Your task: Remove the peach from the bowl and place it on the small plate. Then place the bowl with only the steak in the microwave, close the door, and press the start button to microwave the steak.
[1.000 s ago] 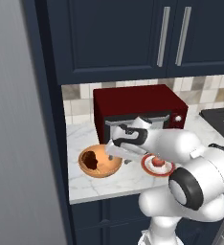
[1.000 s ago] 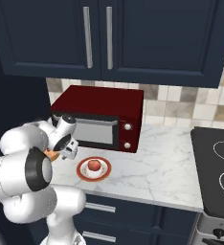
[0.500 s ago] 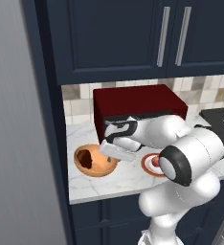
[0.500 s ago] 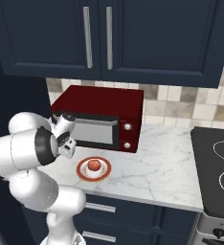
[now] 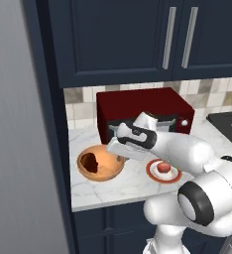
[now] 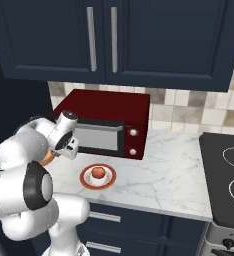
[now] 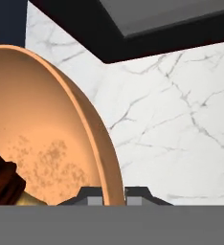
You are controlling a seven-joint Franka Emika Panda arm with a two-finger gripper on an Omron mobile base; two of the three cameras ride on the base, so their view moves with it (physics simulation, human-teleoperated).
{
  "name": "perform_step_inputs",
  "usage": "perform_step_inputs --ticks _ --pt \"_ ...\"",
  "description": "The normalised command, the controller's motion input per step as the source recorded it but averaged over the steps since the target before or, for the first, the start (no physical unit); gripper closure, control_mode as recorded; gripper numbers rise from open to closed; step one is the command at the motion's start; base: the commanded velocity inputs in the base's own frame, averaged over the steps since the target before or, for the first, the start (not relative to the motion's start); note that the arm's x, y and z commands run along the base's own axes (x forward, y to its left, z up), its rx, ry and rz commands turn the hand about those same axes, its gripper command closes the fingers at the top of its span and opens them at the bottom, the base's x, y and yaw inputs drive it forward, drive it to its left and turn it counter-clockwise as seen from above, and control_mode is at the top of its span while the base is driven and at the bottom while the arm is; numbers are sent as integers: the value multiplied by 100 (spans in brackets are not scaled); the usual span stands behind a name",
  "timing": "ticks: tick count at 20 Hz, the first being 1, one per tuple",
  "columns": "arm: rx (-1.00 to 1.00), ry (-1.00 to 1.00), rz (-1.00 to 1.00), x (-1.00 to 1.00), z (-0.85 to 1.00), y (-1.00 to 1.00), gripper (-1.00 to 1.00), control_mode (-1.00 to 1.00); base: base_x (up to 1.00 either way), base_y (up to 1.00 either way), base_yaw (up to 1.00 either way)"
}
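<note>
The orange bowl is held just above the marble counter left of the small plate, with the dark steak inside it. In the hand view the bowl's rim runs down between my two fingertips, and the steak lies at the lower left. My gripper is shut on the bowl's right rim; the left base view shows the gripper angled down at that rim. The peach rests on the small red-edged plate, where the peach is apart from the gripper.
The dark red microwave stands against the tiled wall just behind the bowl and plate, its door looking closed. A tall grey panel bounds the counter on the left. A black stovetop lies to the right, with bare marble between.
My arm moved only slightly, and the fingers stayed at the bowl's right rim. Plate and peach stayed put; the bowl tipped and moved a little to the left and up.
</note>
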Motion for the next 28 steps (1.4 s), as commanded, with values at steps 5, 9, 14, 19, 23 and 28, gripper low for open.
perform_step_inputs --ticks 5,9,14,19,23,28 --pt "0 -14 0 -41 81 -32 100 -100 0 0 0" --pt "5 -12 0 -59 83 -35 100 -100 0 0 0" --pt "8 -6 0 -37 57 -59 100 -100 0 0 0" --pt "6 -5 -2 -16 53 -67 100 -100 0 0 0" --pt "4 0 -8 -9 46 -48 100 -100 0 0 0" --pt "6 0 -8 -17 16 -52 100 -100 0 0 0"
